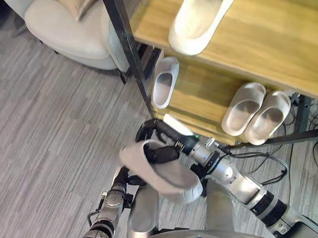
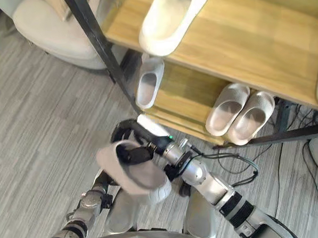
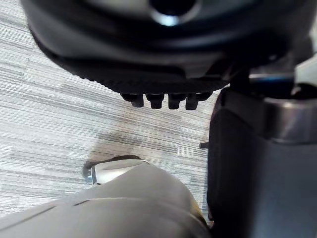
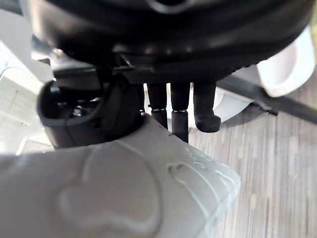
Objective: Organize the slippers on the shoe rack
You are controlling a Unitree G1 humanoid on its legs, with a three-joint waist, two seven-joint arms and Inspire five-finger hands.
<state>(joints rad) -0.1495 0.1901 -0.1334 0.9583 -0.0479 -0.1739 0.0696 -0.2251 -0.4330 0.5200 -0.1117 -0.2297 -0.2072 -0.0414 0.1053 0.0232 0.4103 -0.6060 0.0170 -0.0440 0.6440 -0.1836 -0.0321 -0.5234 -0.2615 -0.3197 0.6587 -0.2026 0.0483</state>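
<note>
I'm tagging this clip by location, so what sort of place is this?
Probably a home living room or entryway: a wooden shoe rack holding slippers, a cream sofa beside it and grey plank floor. The right hand holds one slipper.

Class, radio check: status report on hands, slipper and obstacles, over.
Right hand clamped on slipper, held off floor. Left hand low, idle. Rack post close ahead.

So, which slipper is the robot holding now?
The held slipper, gripped by the right robot hand above the floor, in front of the shoe rack. The top-shelf slipper and three lower-shelf slippers lie on the rack instead.
</note>
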